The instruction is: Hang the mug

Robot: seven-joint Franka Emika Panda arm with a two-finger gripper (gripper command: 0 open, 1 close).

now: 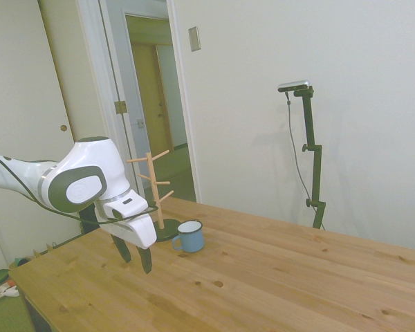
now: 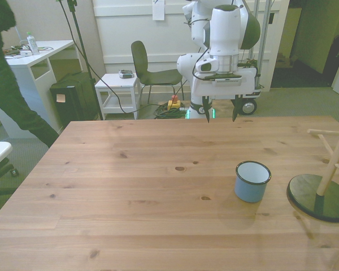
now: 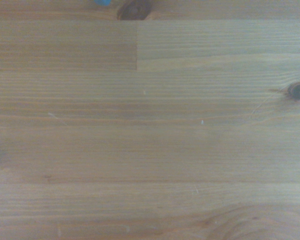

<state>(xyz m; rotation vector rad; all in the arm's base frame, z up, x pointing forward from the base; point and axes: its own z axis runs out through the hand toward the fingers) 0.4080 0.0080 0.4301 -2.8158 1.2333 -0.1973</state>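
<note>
The light-blue mug [image 1: 189, 236] [image 2: 252, 181] stands upright on the table, white inside, its handle toward the side view's left. Just behind it in the side view is a wooden mug tree [image 1: 156, 188] with bare pegs on a dark round base [image 2: 318, 196], at the front view's right. My gripper [image 1: 134, 254] [image 2: 221, 110] hangs open above the table's far edge in the front view, well away from the mug, with nothing between its fingers. The wrist view holds only bare planks, with a sliver of blue at its edge.
The wooden table [image 2: 130, 186] stretches wide around the mug. Behind it in the front view stand a dark chair [image 2: 150, 70], a small white side table [image 2: 117, 90] and a person [image 2: 8, 73] at the left.
</note>
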